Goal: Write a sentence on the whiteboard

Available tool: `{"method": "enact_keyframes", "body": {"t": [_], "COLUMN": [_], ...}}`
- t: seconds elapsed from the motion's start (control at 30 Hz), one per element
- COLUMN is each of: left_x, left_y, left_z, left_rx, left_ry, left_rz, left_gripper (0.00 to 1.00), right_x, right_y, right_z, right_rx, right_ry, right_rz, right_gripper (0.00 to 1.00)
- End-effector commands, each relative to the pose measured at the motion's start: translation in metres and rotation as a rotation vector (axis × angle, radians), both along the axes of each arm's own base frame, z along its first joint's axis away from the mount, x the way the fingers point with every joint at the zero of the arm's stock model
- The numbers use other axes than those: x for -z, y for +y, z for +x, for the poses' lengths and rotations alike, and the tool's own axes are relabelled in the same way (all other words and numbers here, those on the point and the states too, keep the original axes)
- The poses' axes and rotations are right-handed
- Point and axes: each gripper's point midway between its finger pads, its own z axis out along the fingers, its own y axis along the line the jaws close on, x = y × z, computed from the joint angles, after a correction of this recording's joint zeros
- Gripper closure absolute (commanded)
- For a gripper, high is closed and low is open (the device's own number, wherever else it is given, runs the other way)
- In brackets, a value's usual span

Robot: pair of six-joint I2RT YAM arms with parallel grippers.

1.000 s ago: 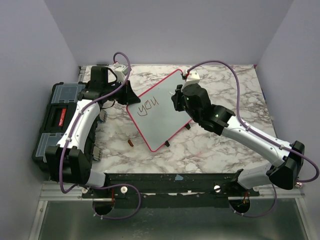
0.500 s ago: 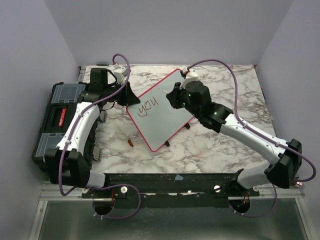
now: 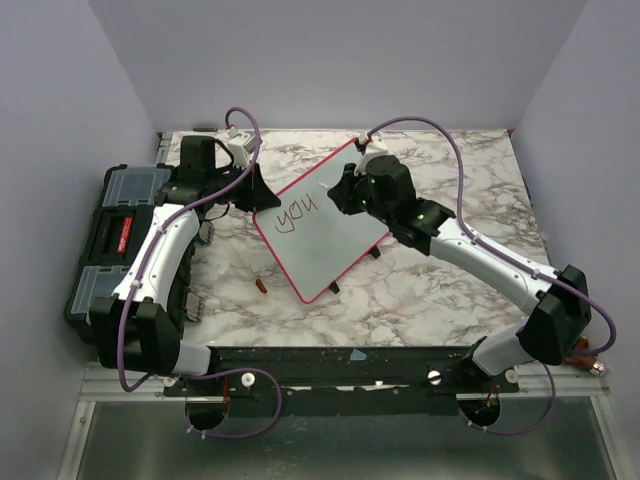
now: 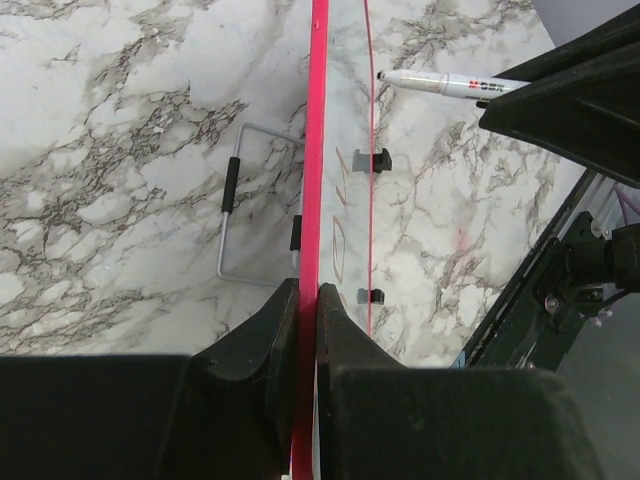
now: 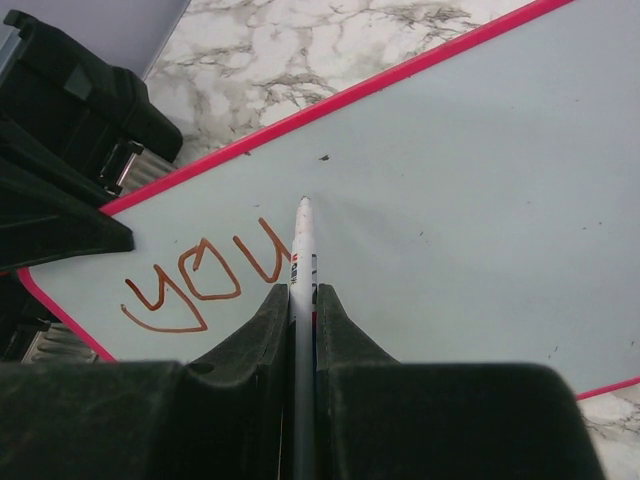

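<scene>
The whiteboard (image 3: 330,240), with its thin red frame, stands tilted on the marble table, and "you" (image 5: 205,280) is written on it in orange-brown. My left gripper (image 4: 309,290) is shut on the board's red edge (image 4: 318,150) at its left corner (image 3: 258,200). The right gripper (image 5: 302,290) is shut on a white marker (image 5: 303,240). It hovers over the board's upper part (image 3: 347,190). The marker's tip sits right at the board's face, just right of the "u"; I cannot tell whether it touches. In the left wrist view the marker (image 4: 440,83) points at the board from the right.
A black toolbox (image 3: 110,240) lies at the table's left edge, beside the left arm. A small reddish cap (image 3: 260,286) rests on the marble in front of the board. A wire stand (image 4: 235,215) props the board from behind. Walls close in the sides and back.
The right gripper has carried the marker left and a little farther back across the board, closer to the "you". The left gripper and the board have not moved.
</scene>
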Motion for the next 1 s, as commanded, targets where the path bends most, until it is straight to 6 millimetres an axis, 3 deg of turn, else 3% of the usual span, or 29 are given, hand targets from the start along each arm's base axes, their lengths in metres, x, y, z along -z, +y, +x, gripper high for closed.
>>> {"method": "enact_keyframes", "body": {"t": [0.0,0.33,0.63,0.97], "left_x": [-0.02,-0.021,-0.022,-0.022], "left_y": [0.007,0.007,0.006,0.006], "left_z": [0.013,0.012,0.01,0.01], "left_rx": [-0.008,-0.002,0.004,0.007], "left_ry": [-0.15,-0.158,-0.165,-0.165], "left_rz": [0.034,0.036,0.031,0.03], "left_gripper": [1.0,1.0,1.0,1.0], "right_x": [-0.015,-0.018,0.002,0.02], "right_y": [0.012,0.016,0.017,0.015], "right_z": [0.006,0.016,0.022,0.014], "right_rx": [-0.042,-0.053,-0.054,-0.08], "right_ry": [-0.025,-0.026,0.004,0.054], "right_rz": [0.04,0.043,-0.009,-0.05], "right_gripper": [0.99,0.99,0.99,0.99]}}
